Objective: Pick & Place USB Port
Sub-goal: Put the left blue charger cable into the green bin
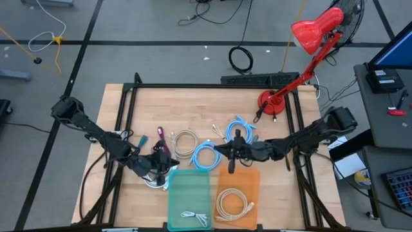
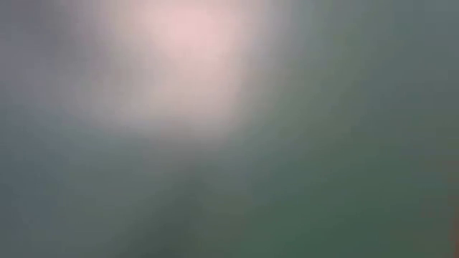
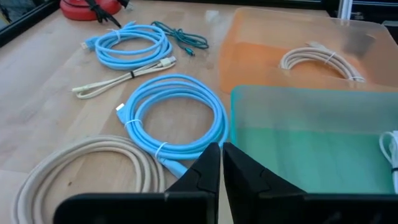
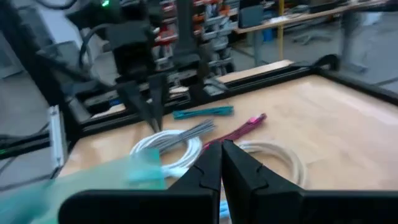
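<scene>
Cables lay loose near green bin; between picks, left gripper closed and empty, right gripper likewise; next, opening over one

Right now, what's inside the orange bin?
The orange bin holds one coiled beige cable, lying toward its near end. The rest of its floor shows bare through the translucent plastic. The right claw hangs over the far edge, hiding a strip there.
</scene>
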